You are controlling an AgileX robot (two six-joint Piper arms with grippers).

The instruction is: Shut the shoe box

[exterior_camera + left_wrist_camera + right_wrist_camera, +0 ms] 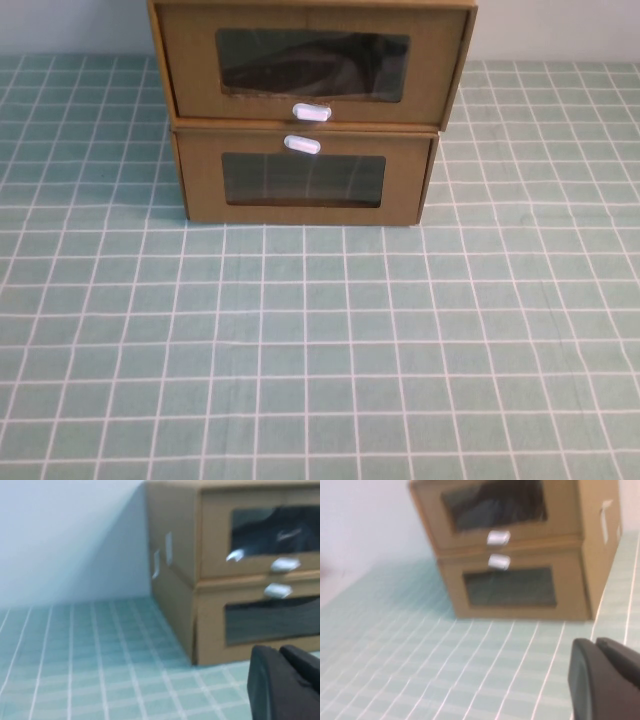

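Left gripper (287, 682): only a dark finger edge shows in the left wrist view, low over the cloth; cannot tell its state, nothing seen in it. Ahead of it and well apart stands the stack of two cardboard boxes, seen from their left corner. Right gripper (607, 680): same, a dark edge in the right wrist view, state cannot be told, holding nothing visible; the stack lies ahead of it, well apart. Neither gripper shows in the high view.

Shoe box (312, 62) is the upper one, white pull tab (311, 112) below its window, something dark inside; its front juts slightly forward of the lower box (303, 180), whose tab sits above its window. Both rest on the green checked tablecloth (320, 350), far side, against the pale wall (65, 535).
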